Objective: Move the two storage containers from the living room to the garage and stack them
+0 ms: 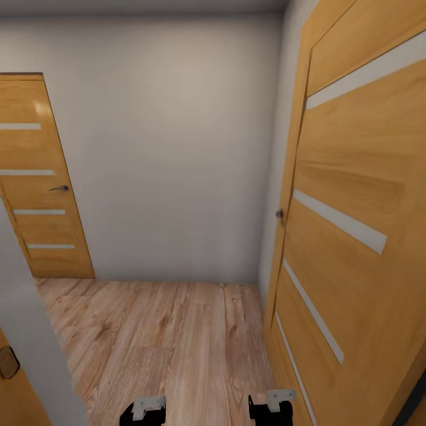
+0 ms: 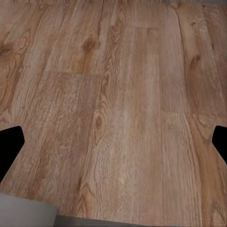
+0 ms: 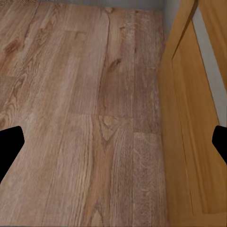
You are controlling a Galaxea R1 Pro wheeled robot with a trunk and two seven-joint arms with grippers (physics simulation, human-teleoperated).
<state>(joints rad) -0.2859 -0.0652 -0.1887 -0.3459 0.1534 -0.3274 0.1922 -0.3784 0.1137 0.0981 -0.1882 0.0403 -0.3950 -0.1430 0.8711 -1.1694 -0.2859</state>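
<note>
Both pincers, left pincer (image 2: 113,142) and right pincer (image 3: 113,142), gape wide and empty; the orange door (image 1: 355,225) at frame right seems close enough to clip.

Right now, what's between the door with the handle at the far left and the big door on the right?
In the head view, a plain grey-white wall and wood plank floor separate the far door from the near door.

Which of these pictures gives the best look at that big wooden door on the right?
The head view: the door shows there with its pale strips and handle. The right wrist view catches just its lower edge beside the plank floor. The left wrist view looks down on floor planks.
</note>
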